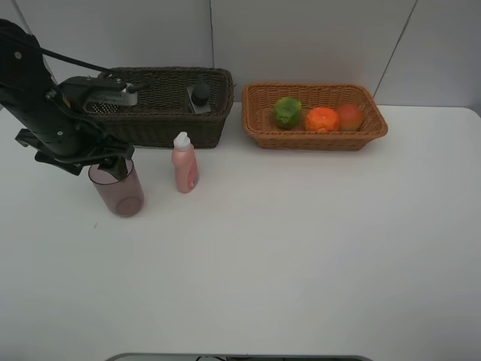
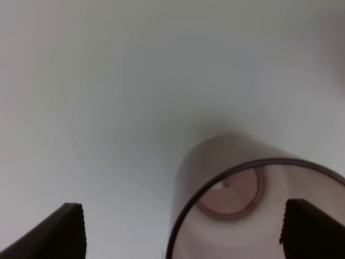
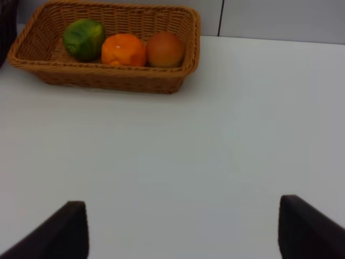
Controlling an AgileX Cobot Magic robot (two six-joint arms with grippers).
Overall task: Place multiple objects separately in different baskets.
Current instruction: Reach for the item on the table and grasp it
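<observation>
Nearest the camera stands the mauve cup (image 1: 117,189), upright on the table (image 1: 301,248), with the left gripper (image 2: 180,229) directly above its rim, jaws spread wide, one finger (image 2: 307,229) inside the mouth and the other outside, apparently lined up to pinch the wall. Just right of the cup stands the pink bottle (image 1: 184,163). Behind the cup, the dark basket (image 1: 169,120) holds the grey-green bottle (image 1: 199,95). Far right of the cup, the tan basket (image 1: 316,138) holds green fruit (image 1: 286,112), orange (image 1: 322,119) and peach (image 1: 349,115), fruit apparently sorted together. The right gripper (image 3: 180,226) waits apart, empty.
</observation>
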